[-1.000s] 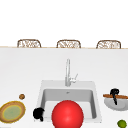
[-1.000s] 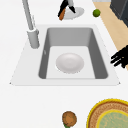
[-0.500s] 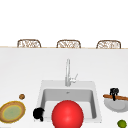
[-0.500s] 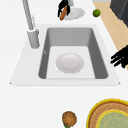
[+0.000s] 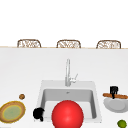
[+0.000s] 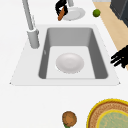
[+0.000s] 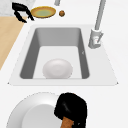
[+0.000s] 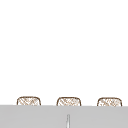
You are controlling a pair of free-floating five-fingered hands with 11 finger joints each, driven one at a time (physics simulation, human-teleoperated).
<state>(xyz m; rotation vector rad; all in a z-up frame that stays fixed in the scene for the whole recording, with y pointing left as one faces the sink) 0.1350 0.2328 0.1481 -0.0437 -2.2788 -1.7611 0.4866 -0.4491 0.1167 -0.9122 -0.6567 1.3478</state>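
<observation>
The right hand (image 5: 114,90), fingers curled round an orange-brown carrot-like stick (image 5: 115,95), holds it over the white plate (image 5: 115,105) at the sink's (image 5: 42,86) three o'clock, apparently mid-lift, while the left hand (image 5: 38,114), fingers loosely curled, hangs at eight o'clock.

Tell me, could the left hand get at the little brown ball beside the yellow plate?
Probably yes. The left hand hangs by the sink's left edge, the brown ball sits on open counter nearby, nothing between.

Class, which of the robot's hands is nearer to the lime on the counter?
Right. The right hand grips the orange stick over the white plate, beside the lime; the left hand hovers across the sink.
</observation>
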